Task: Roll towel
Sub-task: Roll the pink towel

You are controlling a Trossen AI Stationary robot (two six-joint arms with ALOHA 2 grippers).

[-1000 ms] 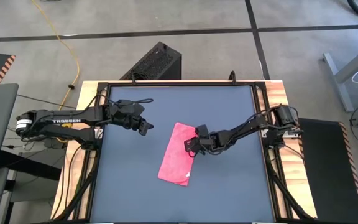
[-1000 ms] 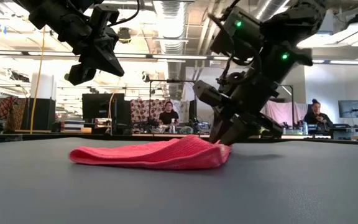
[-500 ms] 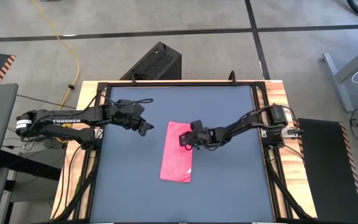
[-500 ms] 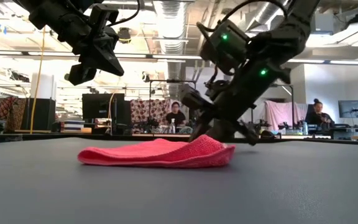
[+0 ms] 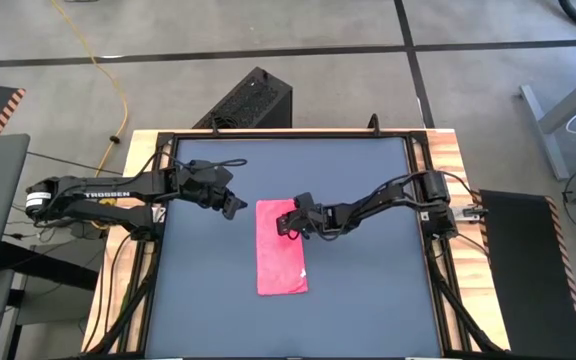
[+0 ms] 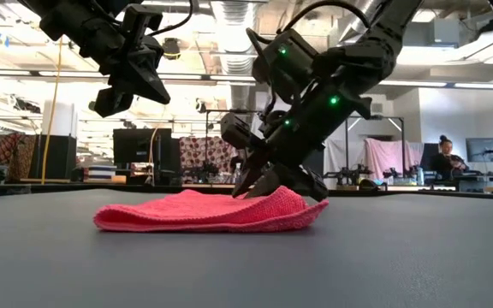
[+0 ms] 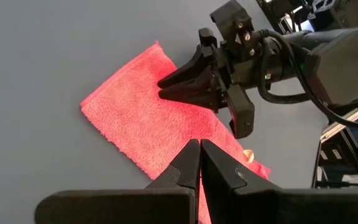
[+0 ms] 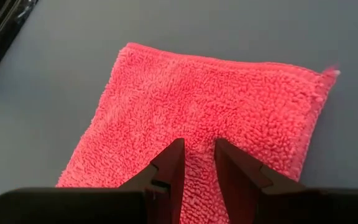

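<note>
The pink towel (image 5: 281, 255) lies flat on the dark grey mat (image 5: 368, 300) near its middle, its long sides running from far to near. My right gripper (image 5: 286, 222) reaches in from the table's right and is part open on the towel near its far end; the low view shows its tips (image 6: 259, 184) down on a raised hump of cloth. My left gripper (image 5: 233, 208) hangs shut above the mat, left of the towel's far end, touching nothing. My right gripper has its two fingertips (image 8: 178, 149) on the towel's upper face (image 8: 199, 134), near the far short end and about mid-width. A small ridge of cloth stands between the tips. The fingers slant down from the table's right. The rest of the towel lies on the mat.
My left arm's black cable loops above the mat's far left corner. A black box (image 5: 256, 98) stands beyond the far edge. The black frame rail (image 5: 428, 250) borders the mat on the right. People sit in the room behind (image 6: 229, 161).
My right gripper has gone toward the table's left, keeping low on the towel and keeping the same gap. The towel's far end has slid left with it, while the near end stayed about where it was. The towel has swung from slanting to lying straight.
</note>
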